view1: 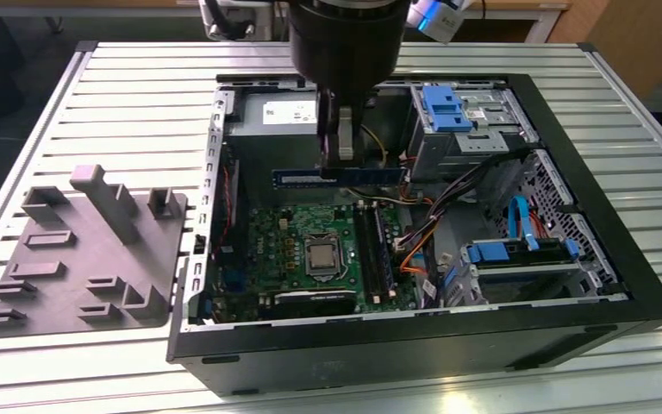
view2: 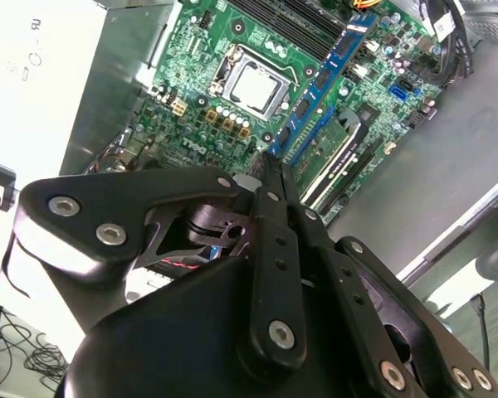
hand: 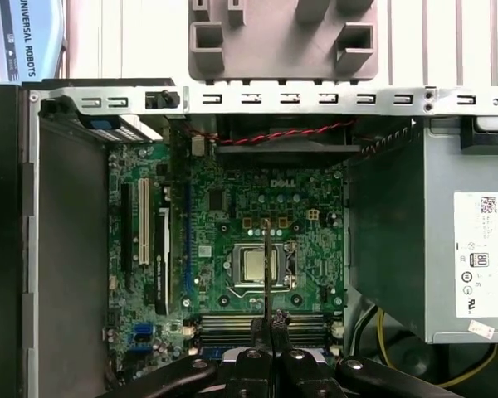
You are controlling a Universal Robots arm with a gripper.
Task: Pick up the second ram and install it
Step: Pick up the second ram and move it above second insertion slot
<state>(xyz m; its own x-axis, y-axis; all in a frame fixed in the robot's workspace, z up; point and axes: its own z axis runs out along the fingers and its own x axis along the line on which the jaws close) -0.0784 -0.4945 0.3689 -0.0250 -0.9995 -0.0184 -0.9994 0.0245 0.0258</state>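
Note:
The second ram [view1: 337,175], a thin dark-blue stick, hangs level in the air inside the open computer case [view1: 607,259], above the green motherboard [view1: 296,233]. My gripper [view1: 343,164] comes down from above and is shut on the stick's middle. In the second wrist view the ram [view2: 319,83] runs out from the gripper [view2: 274,166] over the long black memory slots [view2: 349,157]. Seen edge-on in the first wrist view, the ram [hand: 266,265] is a thin line above the processor, with the gripper [hand: 270,325] over the slots [hand: 224,325].
The grey holder tray [view1: 78,259] lies on the slatted table at the exterior view's left of the case. Inside the case are the grey power supply [view1: 273,112], blue drive brackets [view1: 446,108], orange and blue cables [view1: 417,246] and the processor [view1: 321,255].

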